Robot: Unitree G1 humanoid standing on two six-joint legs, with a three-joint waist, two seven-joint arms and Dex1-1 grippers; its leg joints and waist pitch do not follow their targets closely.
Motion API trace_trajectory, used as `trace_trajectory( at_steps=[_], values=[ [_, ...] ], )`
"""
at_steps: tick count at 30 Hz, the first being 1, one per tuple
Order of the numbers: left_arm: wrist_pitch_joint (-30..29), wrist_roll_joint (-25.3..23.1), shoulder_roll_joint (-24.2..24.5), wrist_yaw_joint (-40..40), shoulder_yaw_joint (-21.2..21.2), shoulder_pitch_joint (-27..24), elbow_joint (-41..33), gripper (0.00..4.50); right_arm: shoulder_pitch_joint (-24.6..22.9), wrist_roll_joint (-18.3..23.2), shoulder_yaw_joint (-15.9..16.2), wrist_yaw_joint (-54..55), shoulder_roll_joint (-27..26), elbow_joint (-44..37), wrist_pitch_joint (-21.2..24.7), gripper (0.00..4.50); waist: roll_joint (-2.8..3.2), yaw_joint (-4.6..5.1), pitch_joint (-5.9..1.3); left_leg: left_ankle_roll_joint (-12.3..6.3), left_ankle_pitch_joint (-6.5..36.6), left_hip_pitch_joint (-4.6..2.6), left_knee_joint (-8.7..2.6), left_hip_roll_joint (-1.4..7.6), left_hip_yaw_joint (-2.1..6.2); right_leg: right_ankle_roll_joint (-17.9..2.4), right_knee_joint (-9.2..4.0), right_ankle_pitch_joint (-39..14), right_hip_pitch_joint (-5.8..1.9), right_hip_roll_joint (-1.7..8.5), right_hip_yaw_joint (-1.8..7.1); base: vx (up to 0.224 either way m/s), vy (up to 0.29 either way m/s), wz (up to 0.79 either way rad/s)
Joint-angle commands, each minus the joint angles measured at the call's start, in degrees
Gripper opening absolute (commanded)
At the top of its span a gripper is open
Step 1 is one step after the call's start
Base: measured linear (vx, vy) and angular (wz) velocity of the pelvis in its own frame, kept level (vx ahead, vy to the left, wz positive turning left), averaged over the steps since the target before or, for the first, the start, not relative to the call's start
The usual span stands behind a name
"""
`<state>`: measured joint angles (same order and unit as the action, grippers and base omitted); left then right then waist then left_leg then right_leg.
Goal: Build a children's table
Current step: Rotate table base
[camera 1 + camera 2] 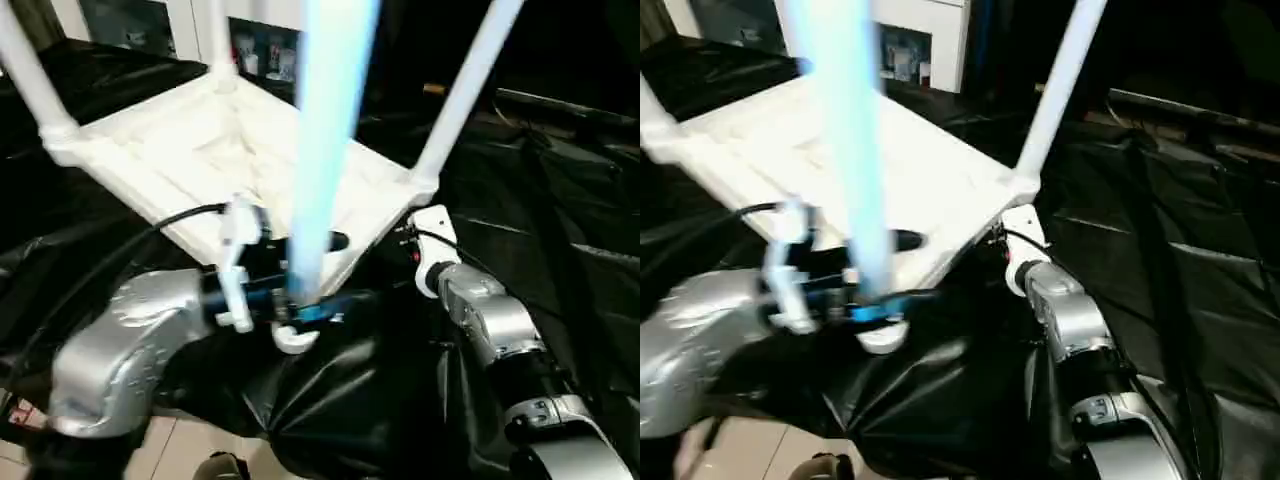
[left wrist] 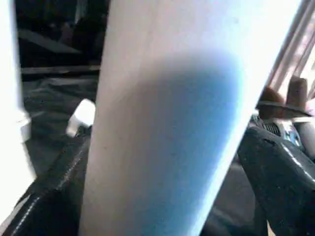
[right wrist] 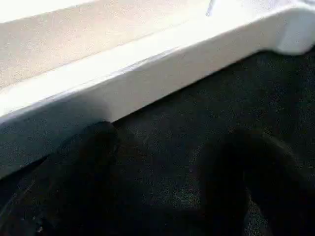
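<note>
The top (image 1: 250,160) lies upside down on black sheeting (image 1: 560,250), ribs up, with 3 legs (image 1: 465,85) already standing in corner sockets. The 4th leg (image 1: 325,150) stands upright between the fingers of the left gripper (image 1: 295,310), which clamp it near its lower end; its foot hangs just off the top's near corner. So the step in hand looks like seating the last leg. The next move calls for carrying the foot over the empty near socket, keeping the tube plumb, then pressing down.

The right gripper (image 3: 162,187) hovers with fingers well apart and empty, just beside the top's edge (image 3: 147,73), over the sheeting.

The left wrist view shows the leg (image 2: 172,123) close up with a black finger (image 2: 283,182) on each side, a grip the eye views leave blurred. The right wrist view shows the bare gap between fingers and rim, which the head camera shows only as dark sheeting.
</note>
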<state>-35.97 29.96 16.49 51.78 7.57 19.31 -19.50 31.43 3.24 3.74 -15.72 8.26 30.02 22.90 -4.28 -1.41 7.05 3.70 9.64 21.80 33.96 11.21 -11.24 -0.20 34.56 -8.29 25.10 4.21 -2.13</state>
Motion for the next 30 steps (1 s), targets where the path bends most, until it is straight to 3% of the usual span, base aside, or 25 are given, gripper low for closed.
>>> trace_trajectory(
  at_steps=[1,5,11,15,17,18,19,23,28,30],
  values=[
    [1.9,-0.2,-2.5,0.2,4.5,2.8,0.5,4.48,1.1,0.2,2.0,-1.3,-2.1,0.7,-1.4,4.50,0.78,-0.17,-4.89,1.46,11.3,-0.72,-3.82,1.07,0.48,-9.2,-3.14,-12.3,-3.51,2.27,2.16,0.000,0.000,0.00],
    [4.8,-2.8,-6.2,-0.3,7.2,6.5,6.2,4.48,1.4,-0.5,2.2,-0.9,-2.8,2.0,-2.4,4.50,0.91,0.20,-5.27,0.73,10.5,-0.61,-3.57,0.97,0.49,-9.9,-3.14,-11.0,-3.78,2.31,2.10,0.000,0.000,0.00],
    [9.4,-7.9,-8.6,-2.7,8.5,9.6,14.1,4.48,2.0,-0.4,1.2,-1.3,-2.7,2.8,-3.1,4.50,0.91,0.50,-5.42,0.38,12.0,-0.65,-3.41,1.05,0.55,-10.1,-3.34,-13.1,-3.77,2.33,2.00,0.000,0.000,0.00],
    [10.3,-8.6,-9.3,-3.1,8.9,10.5,15.6,4.48,2.0,-0.4,1.3,-2.3,-2.7,2.5,-3.5,4.50,0.90,0.48,-5.40,0.51,12.9,-0.73,-3.34,1.12,0.59,-10.2,-3.46,-14.3,-3.62,2.37,1.96,0.000,0.000,0.00],
    [12.0,-9.8,-10.0,-3.5,9.0,11.4,17.6,4.48,2.2,-0.6,1.0,-1.9,-2.8,3.2,-3.8,4.50,1.04,0.43,-5.52,0.56,12.9,-0.80,-3.31,1.16,0.59,-10.4,-3.42,-14.0,-3.66,2.39,1.92,0.000,0.000,0.00],
    [12.7,-10.1,-10.3,-3.8,9.0,11.7,18.4,4.48,2.4,-0.8,0.8,-1.6,-2.8,3.6,-4.0,4.50,1.40,0.33,-5.65,0.58,12.8,-0.83,-3.31,1.17,0.67,-10.6,-3.37,-13.6,-3.70,2.44,1.89,0.000,0.000,0.00],
    [13.0,-10.4,-10.3,-3.9,9.0,11.8,18.9,4.48,2.5,-0.8,0.6,-1.5,-2.7,3.8,-4.1,4.50,1.25,0.44,-5.69,0.60,12.6,-0.79,-3.27,1.17,0.62,-10.9,-3.33,-12.9,-3.71,2.40,1.89,0.000,0.000,0.00],
    [16.6,-14.7,-7.4,-4.7,9.3,11.5,22.8,4.48,2.5,-0.2,-1.7,-2.0,0.4,2.2,-4.0,4.50,1.36,0.22,-6.15,0.18,12.1,-0.76,-3.09,1.12,0.62,-11.4,-3.08,-11.8,-4.06,2.45,1.87,0.000,0.000,0.00],
    [18.4,-14.7,-2.9,0.4,8.6,10.5,26.0,4.48,-0.1,0.9,-2.3,-6.8,5.3,-4.2,-2.0,4.50,1.64,-0.36,-6.51,-0.95,10.0,-0.83,-2.90,1.07,0.47,-11.6,-2.98,-10.5,-4.17,2.40,1.92,0.000,0.000,0.00],
    [20.1,-15.4,-0.8,2.4,8.4,10.4,27.7,4.48,-1.6,1.3,-2.4,-9.4,7.6,-7.2,-1.3,4.50,1.73,-1.18,-6.58,-1.55,9.6,-0.98,-2.92,1.04,0.38,-11.5,-3.09,-10.6,-4.10,2.35,1.99,0.000,0.000,0.00]
  ],
)
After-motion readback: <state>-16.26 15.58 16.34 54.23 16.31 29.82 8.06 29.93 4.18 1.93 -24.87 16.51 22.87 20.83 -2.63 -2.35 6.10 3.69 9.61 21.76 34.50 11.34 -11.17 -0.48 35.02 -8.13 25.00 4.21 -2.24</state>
